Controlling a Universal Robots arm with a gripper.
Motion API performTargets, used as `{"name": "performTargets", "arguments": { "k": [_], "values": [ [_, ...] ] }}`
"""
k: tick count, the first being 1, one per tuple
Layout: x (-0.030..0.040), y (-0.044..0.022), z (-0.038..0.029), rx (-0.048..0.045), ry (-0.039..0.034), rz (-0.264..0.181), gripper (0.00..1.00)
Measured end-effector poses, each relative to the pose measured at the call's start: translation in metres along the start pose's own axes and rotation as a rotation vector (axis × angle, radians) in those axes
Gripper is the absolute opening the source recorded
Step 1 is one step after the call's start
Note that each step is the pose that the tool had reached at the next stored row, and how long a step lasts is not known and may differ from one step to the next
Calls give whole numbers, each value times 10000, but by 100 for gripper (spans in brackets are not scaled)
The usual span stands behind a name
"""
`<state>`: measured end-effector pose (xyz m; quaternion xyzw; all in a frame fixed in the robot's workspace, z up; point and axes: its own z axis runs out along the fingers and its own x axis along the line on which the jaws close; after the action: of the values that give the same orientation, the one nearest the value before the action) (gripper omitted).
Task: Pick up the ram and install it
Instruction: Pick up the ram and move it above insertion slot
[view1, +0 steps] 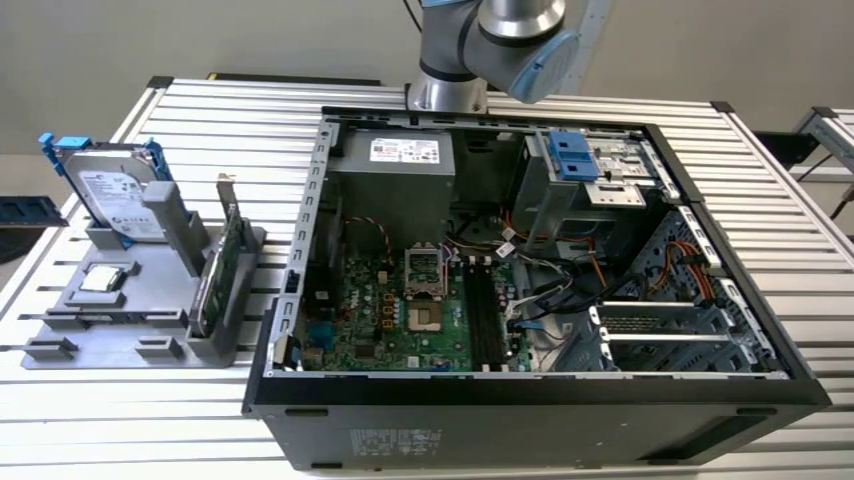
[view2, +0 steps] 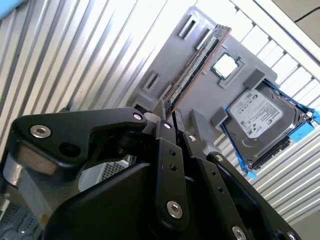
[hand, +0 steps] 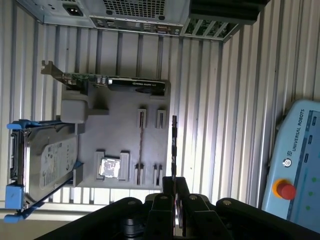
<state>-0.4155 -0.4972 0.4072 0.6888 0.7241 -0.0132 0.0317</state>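
Note:
The ram (hand: 173, 145) is a long thin stick seen edge-on, and it sticks straight out from between my fingertips. My gripper (hand: 174, 182) is shut on one end of it. In the second wrist view the ram (view2: 197, 65) shows dark chips along its side and reaches out from the gripper (view2: 169, 112) over the grey parts tray (view2: 165, 55). I hang high above the table, with the tray (hand: 120, 130) far below me. The open computer case (view1: 534, 390) lies on its side with the motherboard's dark memory slots (view1: 483, 315) bare.
The tray (view1: 134, 275) at the exterior view's left holds a silver hard drive with blue rails (view1: 114, 195), a processor chip (view1: 104, 280) and a green card on edge (view1: 220, 270). The arm (view1: 501, 45) rises behind the case. A light-blue pendant with a red button (hand: 295, 160) lies on the table.

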Motion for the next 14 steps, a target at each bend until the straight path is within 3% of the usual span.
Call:
{"name": "performTargets", "arguments": {
  "k": [14],
  "values": [
    [35,1,-102,0,1,-17,0]
  ]
}}
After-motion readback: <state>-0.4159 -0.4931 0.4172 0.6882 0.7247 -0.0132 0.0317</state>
